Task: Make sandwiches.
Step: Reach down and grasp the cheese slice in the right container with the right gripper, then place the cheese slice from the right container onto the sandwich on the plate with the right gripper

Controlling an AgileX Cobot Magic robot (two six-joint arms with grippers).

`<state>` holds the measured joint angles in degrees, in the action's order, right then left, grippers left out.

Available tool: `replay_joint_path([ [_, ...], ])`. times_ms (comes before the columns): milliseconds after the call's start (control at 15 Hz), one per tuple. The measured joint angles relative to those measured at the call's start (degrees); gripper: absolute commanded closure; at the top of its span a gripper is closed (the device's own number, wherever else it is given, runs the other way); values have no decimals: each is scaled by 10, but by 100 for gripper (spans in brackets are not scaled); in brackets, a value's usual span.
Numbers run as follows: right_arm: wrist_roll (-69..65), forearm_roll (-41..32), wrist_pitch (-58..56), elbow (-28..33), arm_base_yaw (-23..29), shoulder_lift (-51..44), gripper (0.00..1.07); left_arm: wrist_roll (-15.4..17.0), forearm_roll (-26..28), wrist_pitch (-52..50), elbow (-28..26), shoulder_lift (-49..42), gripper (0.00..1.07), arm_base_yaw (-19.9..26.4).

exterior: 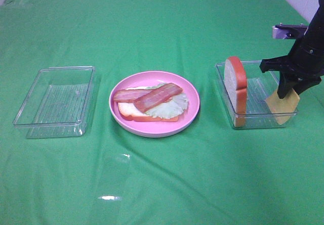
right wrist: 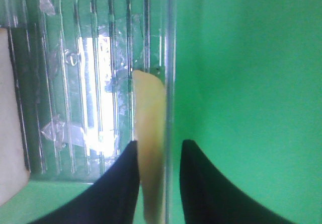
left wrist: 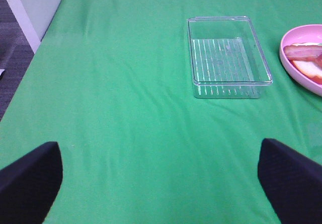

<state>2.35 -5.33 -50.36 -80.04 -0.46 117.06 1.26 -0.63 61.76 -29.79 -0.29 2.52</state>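
The right gripper (exterior: 283, 91) straddles the cheese square (exterior: 284, 106), which stands on edge just inside the clear tray (exterior: 253, 121) wall, top edge up between the jaws. 1 finger touches it; a firm pinch I cannot tell. The left gripper (left wrist: 158, 148) gapes wide. 2 bacon strips (exterior: 152, 97) point lengthwise toward the right gripper.

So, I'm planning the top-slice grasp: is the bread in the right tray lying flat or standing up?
Standing. The bread slice stands on edge in the right tray, its white face showing.

staged lab-like setup, green cloth-covered table (exterior: 162, 184), grey carpet floor (left wrist: 10, 58)
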Motion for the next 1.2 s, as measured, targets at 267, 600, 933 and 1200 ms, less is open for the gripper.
replay_joint_path([
  [267,-3,2,0,0,0,0,100,0,0,0,0,0,9,0],
  [600,-3,7,-1,0,0,0,103,0,0,0,0,0,9,0],
  [933,-3,5,-2,0,0,-7,103,0,0,0,0,0,9,0],
  [1200,-3,1,-3,0,0,-31,103,0,0,0,0,0,9,0],
])
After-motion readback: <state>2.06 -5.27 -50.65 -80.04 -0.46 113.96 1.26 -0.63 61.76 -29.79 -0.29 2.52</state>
